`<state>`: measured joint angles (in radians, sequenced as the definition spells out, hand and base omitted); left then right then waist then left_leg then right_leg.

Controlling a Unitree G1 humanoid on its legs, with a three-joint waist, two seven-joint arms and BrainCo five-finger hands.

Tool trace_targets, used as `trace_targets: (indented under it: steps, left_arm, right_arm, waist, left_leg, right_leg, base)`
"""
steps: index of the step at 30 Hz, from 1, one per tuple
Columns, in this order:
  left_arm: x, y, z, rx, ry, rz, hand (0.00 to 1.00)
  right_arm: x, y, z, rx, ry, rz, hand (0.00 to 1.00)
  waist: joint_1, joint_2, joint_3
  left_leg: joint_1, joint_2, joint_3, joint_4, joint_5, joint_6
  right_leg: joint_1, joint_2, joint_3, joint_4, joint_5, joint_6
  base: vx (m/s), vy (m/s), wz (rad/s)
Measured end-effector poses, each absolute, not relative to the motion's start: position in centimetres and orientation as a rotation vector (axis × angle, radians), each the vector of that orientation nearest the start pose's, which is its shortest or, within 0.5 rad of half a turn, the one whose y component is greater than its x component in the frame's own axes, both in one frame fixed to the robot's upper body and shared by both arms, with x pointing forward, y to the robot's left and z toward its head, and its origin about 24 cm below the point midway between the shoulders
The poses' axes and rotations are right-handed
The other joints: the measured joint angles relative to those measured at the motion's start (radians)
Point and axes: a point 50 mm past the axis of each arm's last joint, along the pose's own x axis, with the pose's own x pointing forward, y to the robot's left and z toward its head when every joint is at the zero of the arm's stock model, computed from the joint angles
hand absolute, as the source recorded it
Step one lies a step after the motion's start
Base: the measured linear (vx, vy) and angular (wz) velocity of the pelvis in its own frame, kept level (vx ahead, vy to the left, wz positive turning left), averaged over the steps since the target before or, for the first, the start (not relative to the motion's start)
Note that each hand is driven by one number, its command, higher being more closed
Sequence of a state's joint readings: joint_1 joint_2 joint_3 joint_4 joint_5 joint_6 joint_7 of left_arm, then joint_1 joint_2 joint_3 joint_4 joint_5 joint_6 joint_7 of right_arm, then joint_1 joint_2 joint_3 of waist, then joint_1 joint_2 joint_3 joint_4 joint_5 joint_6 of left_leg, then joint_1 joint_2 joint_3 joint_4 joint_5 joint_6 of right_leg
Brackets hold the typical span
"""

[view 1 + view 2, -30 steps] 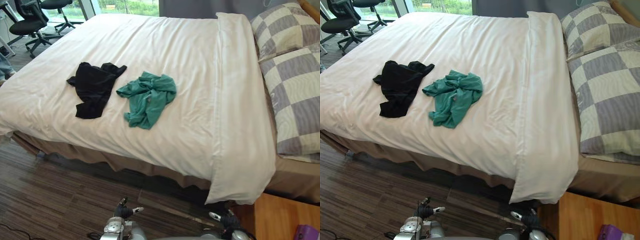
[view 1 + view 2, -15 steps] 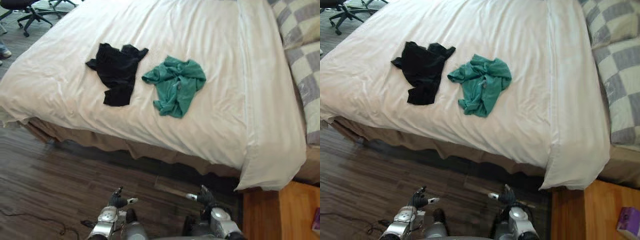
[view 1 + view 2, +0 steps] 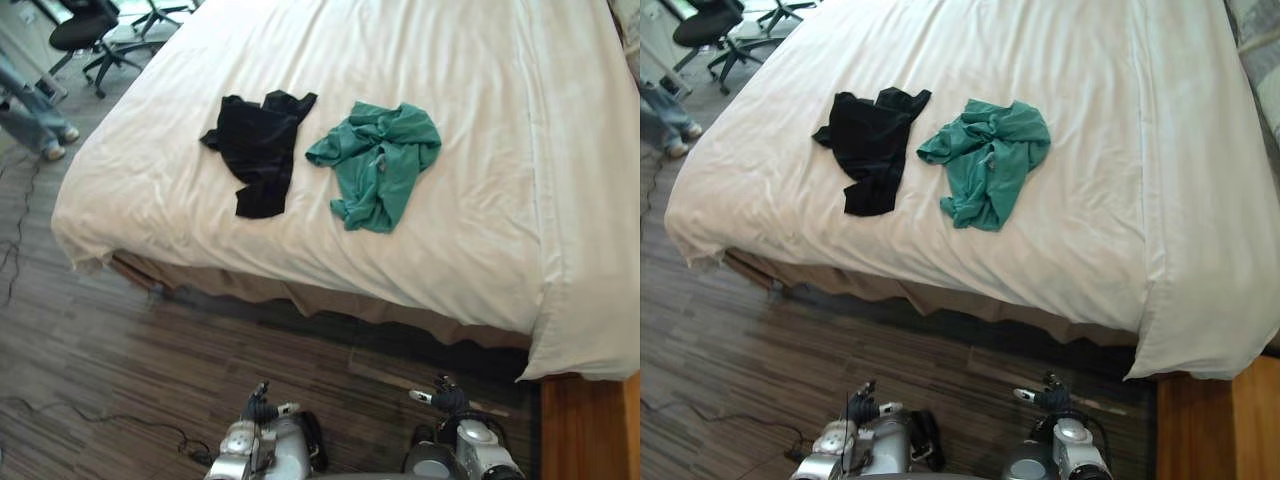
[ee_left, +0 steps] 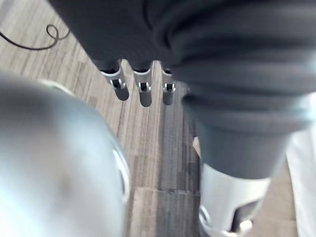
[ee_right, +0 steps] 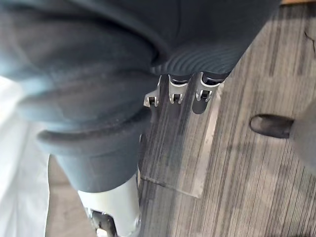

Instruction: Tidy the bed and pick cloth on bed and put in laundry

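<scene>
Clothes lay side by side on the bed point(image 3: 480, 230): black cloth point(image 3: 257, 150) to the left, green cloth point(image 3: 380, 160) just beside it, both well in from the near edge. Open wooden floor point(image 3: 150, 370) ran along that edge. Left hand point(image 3: 262, 408) and right hand point(image 3: 440, 400) hung low over it, fingers loose, holding nothing

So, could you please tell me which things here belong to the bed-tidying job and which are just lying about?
Belongs to the job:
- black garment
- green garment
- white bedcover, which both lie on

Just about:
- office chair
- a person's legs, on the floor beside the bed
</scene>
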<state>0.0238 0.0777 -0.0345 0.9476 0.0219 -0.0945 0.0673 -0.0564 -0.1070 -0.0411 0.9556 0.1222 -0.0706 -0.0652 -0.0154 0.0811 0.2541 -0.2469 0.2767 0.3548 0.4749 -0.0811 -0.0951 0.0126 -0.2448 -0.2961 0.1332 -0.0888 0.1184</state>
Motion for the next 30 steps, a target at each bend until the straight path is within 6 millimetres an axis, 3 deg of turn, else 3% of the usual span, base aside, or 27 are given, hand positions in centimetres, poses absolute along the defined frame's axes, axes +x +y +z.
trace_targets:
  steps: [2, 3, 4, 5, 7, 8, 9, 10, 11, 12, 13, 14, 15, 16, 17, 19, 21, 22, 30]
  left_arm:
    - [15.0, 17.5, -13.9, 0.133, 0.861, 0.053, 0.00]
    - [15.4, 17.4, -13.7, 0.129, 0.842, 0.052, 0.00]
    - [15.4, 17.4, -13.7, 0.130, 0.843, 0.052, 0.00]
    - [15.9, 17.8, -13.4, 0.140, 0.828, 0.056, 0.00]
    - [16.7, 18.7, -13.0, 0.162, 0.809, 0.067, 0.00]
    - [16.6, 19.7, -12.9, 0.188, 0.813, 0.078, 0.00]
    - [16.4, 19.9, -13.1, 0.192, 0.828, 0.079, 0.00]
    - [16.1, 20.0, -13.3, 0.193, 0.843, 0.082, 0.00]
    - [16.0, 19.9, -13.3, 0.186, 0.845, 0.084, 0.00]
    - [16.0, 20.0, -13.3, 0.184, 0.845, 0.087, 0.00]
    - [15.5, 20.1, -13.5, 0.179, 0.855, 0.095, 0.00]
    - [15.3, 20.5, -13.5, 0.187, 0.860, 0.101, 0.00]
    - [15.4, 20.7, -13.4, 0.192, 0.856, 0.103, 0.00]
    - [15.7, 20.9, -13.2, 0.196, 0.846, 0.106, 0.00]
    - [15.9, 20.8, -13.2, 0.192, 0.844, 0.105, 0.00]
    - [16.0, 20.2, -13.3, 0.182, 0.848, 0.096, 0.00]
    - [15.5, 19.0, -13.8, 0.154, 0.876, 0.081, 0.00]
    - [13.0, 18.6, -15.1, 0.124, 0.973, 0.125, 0.00]
    - [12.6, 18.8, -15.2, 0.119, 0.988, 0.137, 0.00]
  right_arm:
    - [17.0, -19.6, -13.0, 0.012, 0.830, -0.206, 0.00]
    - [17.2, -19.6, -12.9, 0.015, 0.822, -0.217, 0.00]
    - [17.3, -19.6, -12.9, 0.013, 0.816, -0.223, 0.00]
    - [17.4, -19.4, -12.8, 0.019, 0.813, -0.224, 0.00]
    - [17.2, -18.3, -13.0, 0.050, 0.820, -0.210, 0.00]
    - [17.3, -17.5, -13.1, 0.073, 0.819, -0.204, 0.00]
    - [17.3, -17.2, -13.1, 0.085, 0.817, -0.206, 0.00]
    - [17.2, -17.0, -13.2, 0.104, 0.819, -0.217, 0.00]
    - [17.1, -16.7, -13.3, 0.102, 0.831, -0.208, 0.00]
    - [17.1, -16.5, -13.3, 0.088, 0.836, -0.189, 0.00]
    - [17.1, -15.9, -13.4, 0.069, 0.846, -0.152, 0.00]
    - [17.1, -15.6, -13.4, 0.057, 0.847, -0.132, 0.00]
    - [17.0, -15.6, -13.5, 0.053, 0.850, -0.130, 0.00]
    - [17.0, -15.7, -13.5, 0.047, 0.849, -0.130, 0.00]
    - [17.2, -15.8, -13.3, 0.044, 0.840, -0.132, 0.00]
    - [17.1, -16.3, -13.3, 0.034, 0.840, -0.142, 0.00]
    - [17.5, -16.6, -13.1, 0.030, 0.828, -0.144, 0.00]
    - [16.1, -16.3, -14.3, 0.058, 0.914, -0.165, 0.00]
    - [15.4, -16.5, -14.6, 0.053, 0.936, -0.173, 0.00]
  waist:
    - [-0.003, -0.016, 0.003]
    - [-0.003, -0.036, -0.002]
    - [-0.007, -0.044, -0.010]
    - [-0.008, -0.082, -0.011]
    - [0.000, -0.104, -0.021]
    - [0.016, -0.115, -0.030]
    - [0.015, -0.115, -0.036]
    - [0.013, -0.103, -0.053]
    - [0.031, -0.089, -0.060]
    - [0.038, -0.088, -0.060]
    - [0.035, -0.087, -0.059]
    - [0.025, -0.073, -0.053]
    - [0.022, -0.072, -0.053]
    - [0.014, -0.073, -0.053]
    - [0.002, -0.078, -0.054]
    - [-0.007, -0.103, -0.059]
    - [-0.013, -0.077, -0.051]
    - [0.000, -0.090, -0.055]
    - [0.001, -0.090, -0.054]
  left_leg:
    - [0.002, 0.011, -0.034, -0.110, 0.003, -0.003]
    - [0.000, 0.041, -0.096, -0.256, 0.027, -0.015]
    - [-0.001, 0.026, -0.082, -0.244, 0.099, -0.047]
    - [-0.027, -0.008, -0.072, -0.195, 0.094, -0.050]
    - [-0.086, -0.020, -0.079, -0.096, 0.029, -0.034]
    - [-0.093, -0.029, -0.070, -0.039, -0.007, -0.024]
    - [-0.092, -0.032, -0.064, -0.029, -0.018, -0.015]
    - [-0.081, -0.033, -0.044, -0.031, -0.035, 0.006]
    - [-0.043, -0.028, 0.003, -0.071, -0.038, 0.018]
    - [-0.014, -0.022, 0.025, -0.099, -0.032, 0.027]
    - [0.039, -0.030, 0.056, -0.151, -0.024, 0.038]
    - [0.087, -0.041, 0.064, -0.203, -0.012, 0.042]
    - [0.104, -0.044, 0.063, -0.230, -0.003, 0.044]
    - [0.123, -0.052, 0.057, -0.270, 0.016, 0.043]
    - [0.128, -0.073, 0.039, -0.300, 0.038, 0.043]
    - [0.140, -0.130, 0.009, -0.346, 0.063, 0.035]
    - [0.163, -0.144, -0.011, -0.409, 0.100, 0.026]
    - [0.283, -0.209, -0.043, -0.579, 0.179, 0.027]
    - [0.298, -0.209, -0.042, -0.578, 0.179, 0.027]
  right_leg:
    - [0.000, -0.026, 0.012, -0.001, 0.007, 0.013]
    - [0.006, -0.067, 0.025, -0.019, 0.024, 0.056]
    - [0.018, -0.091, 0.027, -0.038, 0.033, 0.093]
    - [0.028, -0.130, 0.024, -0.066, 0.054, 0.107]
    - [0.036, -0.114, 0.042, -0.091, 0.088, 0.090]
    - [0.041, -0.122, 0.034, -0.120, 0.175, 0.107]
    - [0.047, -0.127, 0.036, -0.135, 0.221, 0.122]
    - [0.032, -0.129, 0.043, -0.138, 0.298, 0.081]
    - [-0.004, -0.128, 0.010, -0.103, 0.361, -0.029]
    - [-0.030, -0.133, -0.032, -0.060, 0.359, -0.090]
    - [-0.077, -0.126, -0.094, 0.053, 0.286, -0.110]
    - [-0.092, -0.073, -0.109, 0.129, 0.172, -0.066]
    - [-0.100, -0.026, -0.089, 0.151, 0.113, -0.058]
    - [-0.120, 0.067, -0.030, 0.160, 0.028, -0.063]
    - [-0.132, 0.141, 0.015, 0.122, -0.012, -0.061]
    - [-0.090, 0.160, 0.038, 0.021, -0.032, -0.082]
    - [-0.084, 0.162, 0.031, 0.017, -0.023, -0.088]
    - [0.061, 0.156, 0.006, -0.137, 0.023, -0.059]
    - [0.073, 0.154, 0.001, -0.131, 0.022, -0.059]
  base:
    - [0.13, 0.325, -0.06]
    - [0.13, 0.392, -0.08]
    - [0.19, 0.510, 0.00]
    - [0.14, 0.374, 0.16]
    - [0.21, 0.396, 0.09]
    - [0.23, 0.374, -0.16]
    - [0.22, 0.383, -0.32]
    - [0.15, 0.316, -0.44]
    - [0.11, 0.242, -0.60]
    - [0.13, 0.235, -0.81]
    - [0.11, 0.144, -0.59]
    - [0.15, 0.169, -0.36]
    - [0.11, 0.046, 0.05]
    - [0.11, 0.009, 0.37]
    - [0.08, -0.018, 0.52]
    - [0.07, -0.026, 0.51]
    - [0.04, 0.010, 0.30]
    - [0.02, 0.019, 0.17]
    - [0.00, 0.000, 0.00]
